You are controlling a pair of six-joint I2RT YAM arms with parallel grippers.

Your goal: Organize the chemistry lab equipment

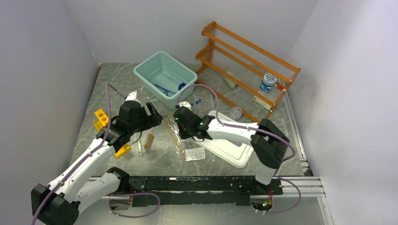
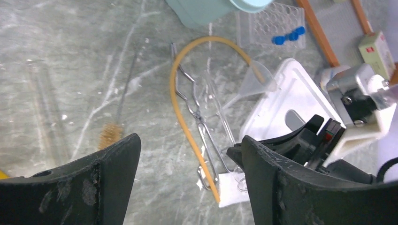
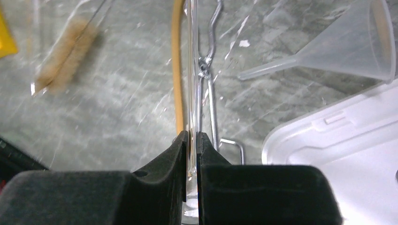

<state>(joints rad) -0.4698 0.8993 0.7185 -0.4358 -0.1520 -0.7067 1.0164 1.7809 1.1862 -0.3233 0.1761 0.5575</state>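
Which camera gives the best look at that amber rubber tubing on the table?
The left wrist view: the amber rubber tubing shows there as nearly a full arc beside the metal tongs. The right wrist view catches only a straight stretch; the top view shows a thin sliver.

The left arm (image 1: 89, 161) and right arm (image 1: 232, 130) share one build — white shells between blocky black joints, each trailed by a mauve cable (image 1: 109, 101). The left tool (image 2: 187, 140) ends in matte black fingers (image 2: 108, 178), scuffed and pitted, the right tool (image 3: 191, 136) in smoother ones. Behind the right tool sits a white bracket (image 2: 368, 130) with silver screws (image 2: 347, 100) — and a small green light (image 1: 201, 124).
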